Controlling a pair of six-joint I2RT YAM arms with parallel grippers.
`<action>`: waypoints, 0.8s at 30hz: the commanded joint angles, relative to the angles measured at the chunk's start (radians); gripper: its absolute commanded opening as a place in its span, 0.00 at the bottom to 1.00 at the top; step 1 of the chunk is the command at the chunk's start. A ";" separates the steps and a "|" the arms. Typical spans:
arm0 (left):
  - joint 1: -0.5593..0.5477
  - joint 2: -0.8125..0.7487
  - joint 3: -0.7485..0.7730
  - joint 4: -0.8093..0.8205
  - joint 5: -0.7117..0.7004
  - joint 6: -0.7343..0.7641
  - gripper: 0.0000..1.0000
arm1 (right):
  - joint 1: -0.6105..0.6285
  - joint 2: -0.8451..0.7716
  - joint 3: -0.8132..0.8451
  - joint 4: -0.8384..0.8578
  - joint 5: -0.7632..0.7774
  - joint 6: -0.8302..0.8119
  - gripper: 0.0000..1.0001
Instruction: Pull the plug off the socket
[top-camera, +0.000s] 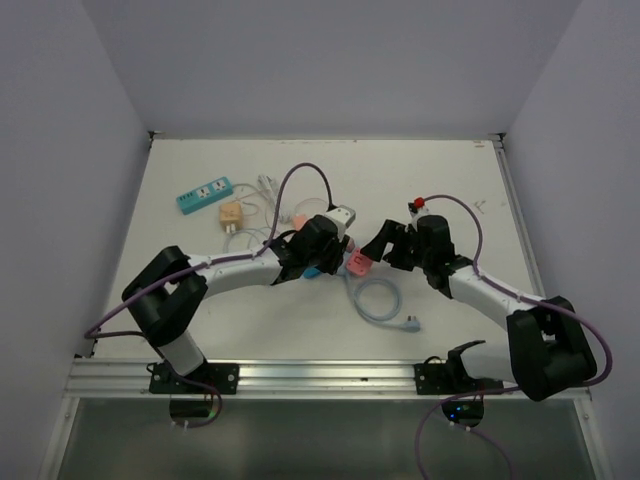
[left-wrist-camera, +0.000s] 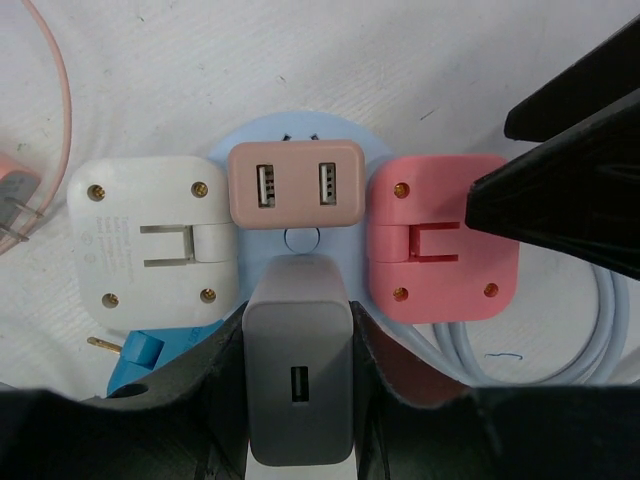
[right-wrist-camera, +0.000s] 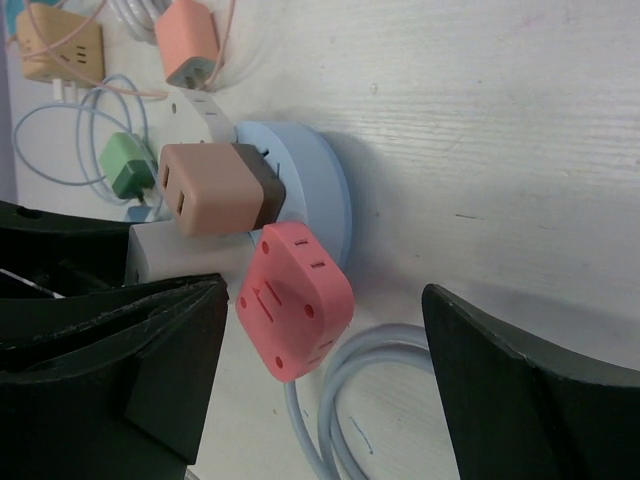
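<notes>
**Top view:** Both arms are seen reaching to the middle of the white table (top-camera: 470, 200). The left gripper (top-camera: 322, 248) and right gripper (top-camera: 382, 248) are close together over a cluster of plugs, with a pink plug (top-camera: 355, 263) between them. A teal power strip (top-camera: 205, 195) and a tan adapter (top-camera: 231, 215) are seen far to the left. A coiled pale cable (top-camera: 380, 300) is laid just in front of the cluster.

**Left wrist:** A round blue socket (left-wrist-camera: 300, 135) is shown flat on the table, ringed by plugs. A white plug (left-wrist-camera: 150, 245) is on its left, a brown USB adapter (left-wrist-camera: 295, 185) at the far side, the pink plug (left-wrist-camera: 440, 245) on its right and a grey plug (left-wrist-camera: 298, 385) at the near side. The grey plug is clamped between the left gripper's fingers (left-wrist-camera: 215, 390), which are narrowed until both press against its sides. A blue plug (left-wrist-camera: 135, 360) is glimpsed below the white one.

**Right wrist:** The right gripper (right-wrist-camera: 325, 300) is shown spread wide, with nothing held. The pink plug (right-wrist-camera: 295, 300), tilted against the socket's edge (right-wrist-camera: 325, 190), is framed between its fingers. One finger is just beside it and the other is well apart. Whether that nearer finger touches the plug cannot be told. A green plug (right-wrist-camera: 125, 165) is seen beyond.
</notes>
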 joint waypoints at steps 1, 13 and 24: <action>0.022 -0.118 -0.049 0.301 0.014 -0.049 0.00 | -0.009 0.021 -0.015 0.130 -0.124 0.020 0.83; 0.036 -0.135 -0.103 0.475 0.080 -0.123 0.00 | -0.007 0.080 0.012 0.183 -0.181 0.009 0.82; 0.034 -0.110 -0.107 0.513 0.088 -0.137 0.00 | -0.009 0.087 0.023 0.202 -0.138 0.032 0.65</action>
